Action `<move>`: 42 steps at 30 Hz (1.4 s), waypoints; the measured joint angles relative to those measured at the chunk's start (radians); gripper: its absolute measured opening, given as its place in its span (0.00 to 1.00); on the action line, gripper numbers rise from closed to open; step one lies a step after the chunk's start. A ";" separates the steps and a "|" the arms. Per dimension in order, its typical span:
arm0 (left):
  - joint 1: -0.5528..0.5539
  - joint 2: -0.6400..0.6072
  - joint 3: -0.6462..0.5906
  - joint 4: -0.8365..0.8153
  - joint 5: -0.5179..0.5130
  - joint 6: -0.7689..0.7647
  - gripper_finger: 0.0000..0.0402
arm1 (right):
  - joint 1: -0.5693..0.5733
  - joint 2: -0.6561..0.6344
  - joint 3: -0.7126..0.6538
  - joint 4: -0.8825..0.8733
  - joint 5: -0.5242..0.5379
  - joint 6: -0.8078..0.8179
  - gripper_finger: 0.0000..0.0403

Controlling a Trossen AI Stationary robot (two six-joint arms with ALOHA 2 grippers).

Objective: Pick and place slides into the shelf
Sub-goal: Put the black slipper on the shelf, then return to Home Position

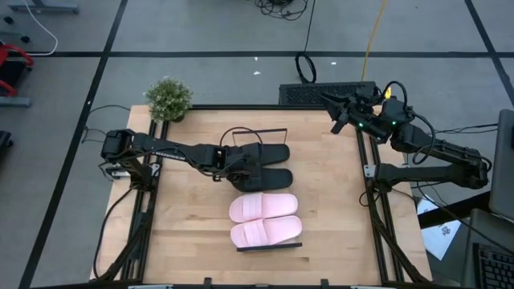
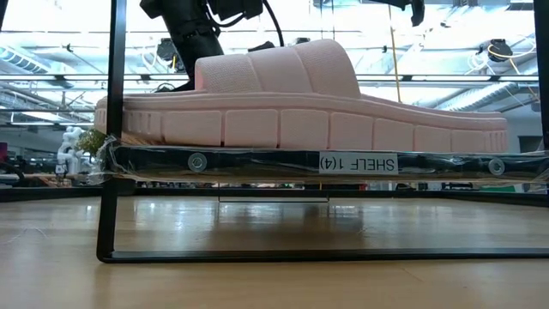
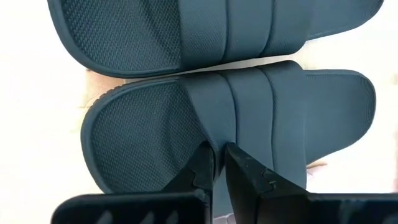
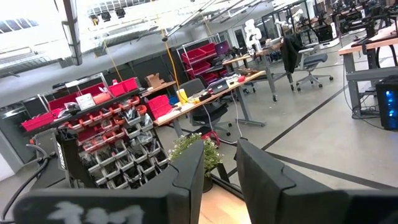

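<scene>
Centre of the high view: the left gripper (image 1: pixel 229 160) sits over the nearer black slide (image 1: pixel 261 177), whose long axis runs left to right across the frame, its twin (image 1: pixel 261 152) just above it. All four slides lie on the shelf (image 1: pixel 269 247), the pink pair (image 1: pixel 265 219) below the black. The left wrist view alone shows the fingers (image 3: pixel 202 165) nearly closed, their tips at the slide's strap edge; whether they pinch it is unclear. The right gripper (image 1: pixel 341 104) waits at upper right, off the tabletop (image 1: pixel 185 225), fingers (image 4: pixel 186 174) parted around nothing. The low view shows only a pink slide on the shelf
</scene>
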 joint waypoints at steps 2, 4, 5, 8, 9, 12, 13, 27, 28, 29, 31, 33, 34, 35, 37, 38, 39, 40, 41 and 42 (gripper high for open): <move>0.000 0.000 0.000 0.000 0.000 0.011 0.06 | 0.000 0.000 0.000 0.000 0.000 0.000 0.21; 0.000 0.000 0.000 0.000 -0.002 0.027 0.06 | 0.000 0.000 0.000 0.000 0.000 0.000 0.21; 0.000 0.000 0.000 0.000 -0.005 0.030 0.06 | 0.000 0.000 0.000 0.000 0.000 0.000 0.21; -0.001 0.000 0.000 0.000 -0.018 0.035 0.08 | 0.000 0.000 0.000 0.000 0.000 0.000 0.21; -0.001 0.000 0.000 -0.001 -0.020 0.040 0.10 | 0.000 0.000 0.000 0.000 0.000 0.000 0.21; -0.001 0.000 0.000 -0.002 -0.025 0.050 0.17 | 0.000 0.000 0.000 0.000 -0.003 0.000 0.21; -0.001 0.000 0.000 -0.002 -0.026 0.050 0.19 | 0.000 0.000 0.000 0.000 -0.003 0.000 0.21; 0.000 -0.067 0.000 -0.016 -0.077 0.054 0.44 | 0.000 0.000 0.000 0.000 -0.004 0.000 0.21; 0.000 -0.082 0.000 -0.025 -0.084 0.054 0.44 | 0.000 0.000 0.000 0.000 -0.004 0.000 0.21; 0.000 -0.098 0.000 -0.027 -0.093 0.054 0.45 | 0.000 0.000 0.000 0.000 -0.004 0.000 0.21; 0.000 -0.131 0.000 -0.023 -0.112 0.055 0.46 | 0.000 0.000 0.000 0.000 -0.004 0.000 0.21; 0.000 -0.174 0.000 -0.025 -0.129 0.068 0.46 | 0.000 0.000 0.000 0.000 -0.004 -0.002 0.21; 0.000 -0.198 0.000 -0.024 -0.140 0.082 0.46 | 0.000 0.000 0.000 0.000 -0.004 -0.010 0.21; 0.000 -0.226 0.000 -0.023 -0.155 0.102 0.46 | 0.000 -0.002 0.000 0.000 -0.004 -0.026 0.21; -0.001 -0.296 0.000 -0.030 -0.194 0.152 0.46 | 0.000 -0.011 0.000 -0.001 -0.005 -0.071 0.21; -0.004 -0.335 0.000 -0.032 -0.222 0.189 0.46 | 0.000 -0.019 0.000 0.000 -0.008 -0.098 0.21; -0.008 -0.376 0.000 -0.029 -0.252 0.233 0.46 | 0.000 -0.029 0.000 0.003 -0.009 -0.122 0.21; -0.012 -0.422 0.000 -0.028 -0.281 0.279 0.46 | 0.000 -0.040 0.000 0.005 -0.009 -0.142 0.21; -0.018 -0.468 0.000 -0.031 -0.306 0.334 0.46 | 0.000 -0.051 0.000 0.007 -0.009 -0.159 0.21; -0.025 -0.511 0.000 -0.029 -0.328 0.395 0.46 | 0.000 -0.064 0.000 0.007 -0.009 -0.176 0.21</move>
